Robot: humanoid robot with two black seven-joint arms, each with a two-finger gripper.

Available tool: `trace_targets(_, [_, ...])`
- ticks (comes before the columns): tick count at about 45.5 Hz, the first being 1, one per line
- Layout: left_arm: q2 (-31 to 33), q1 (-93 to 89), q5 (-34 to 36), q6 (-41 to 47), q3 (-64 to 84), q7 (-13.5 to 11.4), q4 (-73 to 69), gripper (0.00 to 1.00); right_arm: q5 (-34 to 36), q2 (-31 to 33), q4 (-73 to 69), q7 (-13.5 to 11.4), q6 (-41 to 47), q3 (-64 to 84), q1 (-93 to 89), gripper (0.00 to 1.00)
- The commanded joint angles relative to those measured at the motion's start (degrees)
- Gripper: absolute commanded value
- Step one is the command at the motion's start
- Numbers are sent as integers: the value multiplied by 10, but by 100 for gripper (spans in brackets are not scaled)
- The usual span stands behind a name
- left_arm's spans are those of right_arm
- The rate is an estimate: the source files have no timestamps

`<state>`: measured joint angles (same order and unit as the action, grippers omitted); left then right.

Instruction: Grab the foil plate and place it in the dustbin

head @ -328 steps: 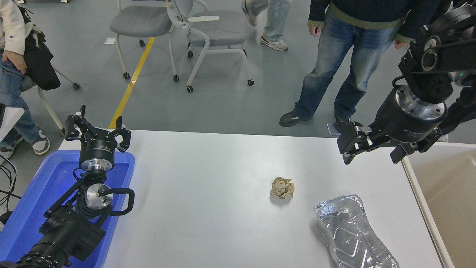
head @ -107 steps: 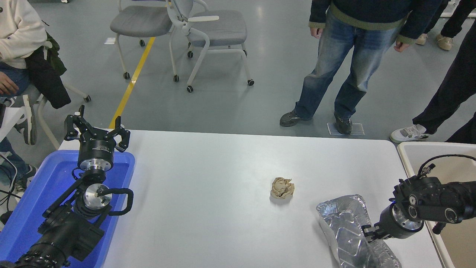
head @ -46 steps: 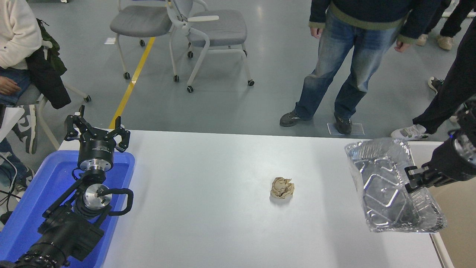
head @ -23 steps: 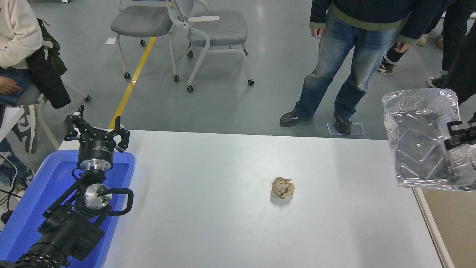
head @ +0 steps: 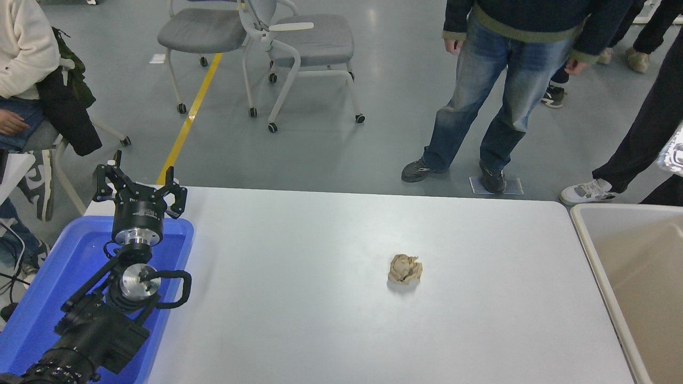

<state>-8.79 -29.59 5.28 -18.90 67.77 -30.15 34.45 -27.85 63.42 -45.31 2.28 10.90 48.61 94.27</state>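
Note:
Only a small silvery sliver of the foil plate (head: 675,154) shows, high at the right edge of the head view, above the far end of the dustbin (head: 593,246). The dustbin is a beige bin with a pale rim, standing against the table's right side, and the part of its inside that I can see holds nothing. My right arm and gripper are out of the picture, so what holds the plate is hidden. My left gripper (head: 141,180) is parked at the lower left over the blue tub, open and empty.
A tan paper ball (head: 405,268) lies right of the white table's (head: 299,277) middle. A blue tub (head: 176,234) sits under my left arm. A person in jeans (head: 496,90) stands at the far side; others and chairs are around.
The foil plate, lifted off the table earlier, has risen and swung right until it is almost out of the frame. The right gripper has left the view. The left arm has not moved.

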Motion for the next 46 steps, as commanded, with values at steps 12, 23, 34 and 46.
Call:
trace_targets(12, [0,0,0,0,0,0,0,99,336,-224,357,-3,-173,-141,-432,0])
trace_targets(23, [0,0,0,0,0,0,0,99,320,-319,442,-17,-175,-278,-551,0])
trace_targets(34, [0,0,0,0,0,0,-1,99,321,-357,443,-17,-177,-365,-611,0])
trace_targets(46, [0,0,0,0,0,0,-1,99,322,-367,443,-16,-173,-391,-644,0])
